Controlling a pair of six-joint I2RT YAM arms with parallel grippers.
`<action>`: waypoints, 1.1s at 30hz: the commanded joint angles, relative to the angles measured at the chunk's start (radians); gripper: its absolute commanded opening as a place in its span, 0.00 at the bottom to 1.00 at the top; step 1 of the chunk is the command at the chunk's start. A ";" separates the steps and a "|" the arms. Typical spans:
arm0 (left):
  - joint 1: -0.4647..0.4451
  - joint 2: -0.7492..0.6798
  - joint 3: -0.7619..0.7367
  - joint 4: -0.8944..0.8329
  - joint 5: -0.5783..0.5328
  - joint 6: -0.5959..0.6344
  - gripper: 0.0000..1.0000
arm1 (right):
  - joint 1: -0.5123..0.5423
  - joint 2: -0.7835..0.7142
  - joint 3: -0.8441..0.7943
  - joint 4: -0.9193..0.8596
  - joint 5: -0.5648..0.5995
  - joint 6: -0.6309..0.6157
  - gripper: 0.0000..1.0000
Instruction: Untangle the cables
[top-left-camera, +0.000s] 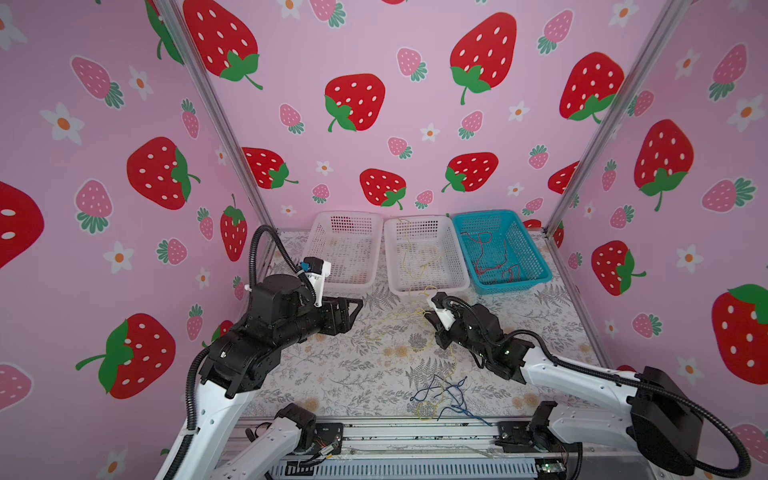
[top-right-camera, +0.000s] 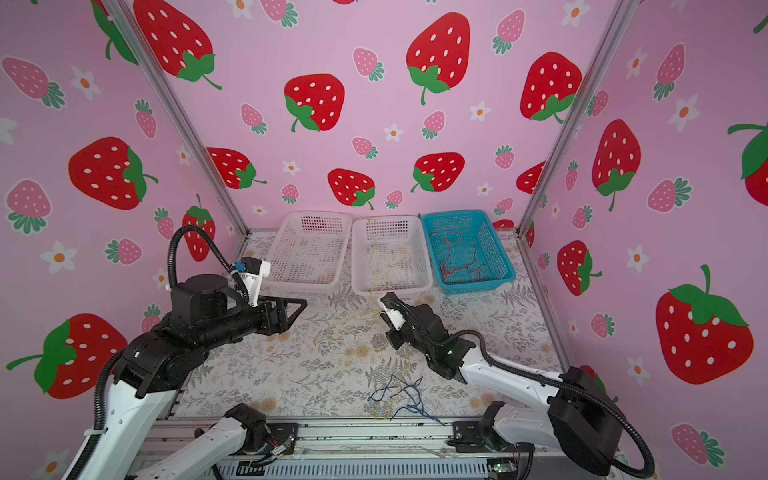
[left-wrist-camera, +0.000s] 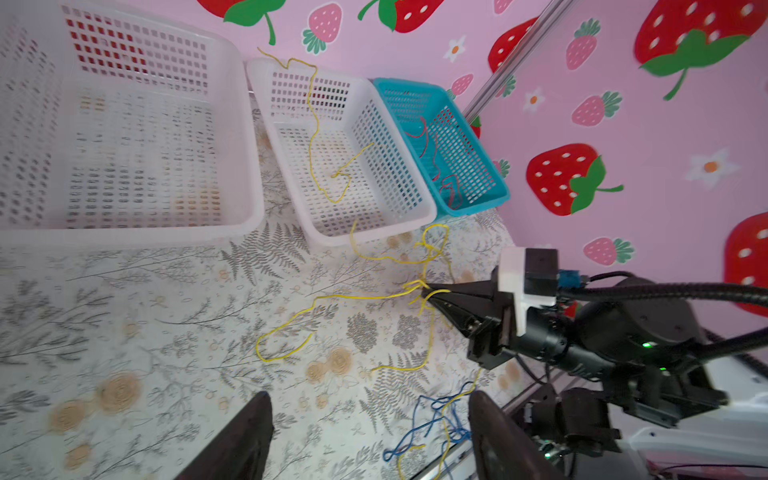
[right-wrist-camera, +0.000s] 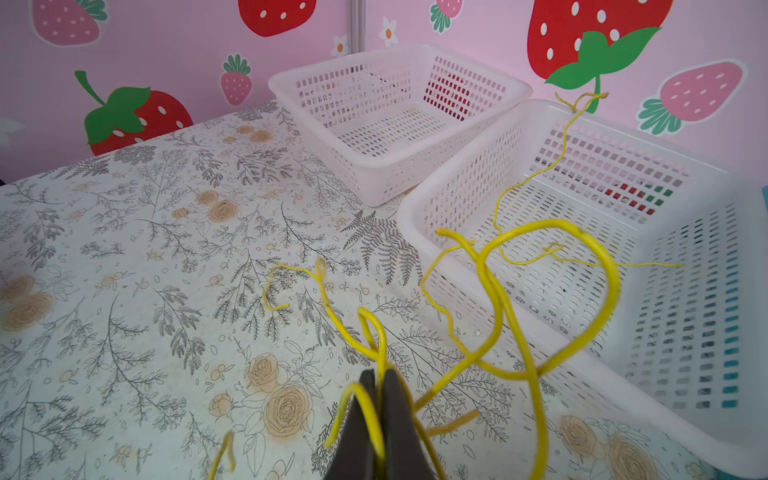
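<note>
Two hands were in play. The right hand (right-wrist-camera: 378, 374) was pressed together on a knot of yellow cables (right-wrist-camera: 490, 291), pinching it well above the tabletop (top-left-camera: 332, 374) in front of the middle white basket (right-wrist-camera: 415, 216). The left hand (left-wrist-camera: 370, 399) hung spread and empty, well apart from it. From the pinch, stiff yellow loops rose beside the basket's near rim. One strand trailed flat across the tabletop, and another ran down toward the blue cables (top-left-camera: 449, 395) bunched near the front edge, where yellow and blue looked wound together. A further yellow strand lay inside the middle basket with its end over the far rim, and the red cables (top-left-camera: 484, 249) lay alone in the teal basket (top-left-camera: 511, 286). The likely trouble was the strand leading to the blue bunch. Lifting the yellow knot toward the basket would probably drag the blue wires along, or tighten the snarl instead of loosening it. With nothing pinning the blue side, a hard pull could also slip the thin wire out of the pinch. The springy loops might catch on the rim and spill back out.
</note>
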 joint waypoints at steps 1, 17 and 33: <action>0.001 -0.021 0.058 -0.087 -0.066 0.121 0.78 | 0.006 -0.025 0.010 -0.001 -0.019 -0.032 0.00; -0.274 0.042 -0.233 0.203 0.048 0.479 0.75 | 0.015 -0.130 0.046 -0.052 -0.348 -0.078 0.00; -0.457 0.151 -0.368 0.357 -0.122 0.687 0.75 | 0.015 -0.226 0.083 -0.082 -0.524 -0.031 0.00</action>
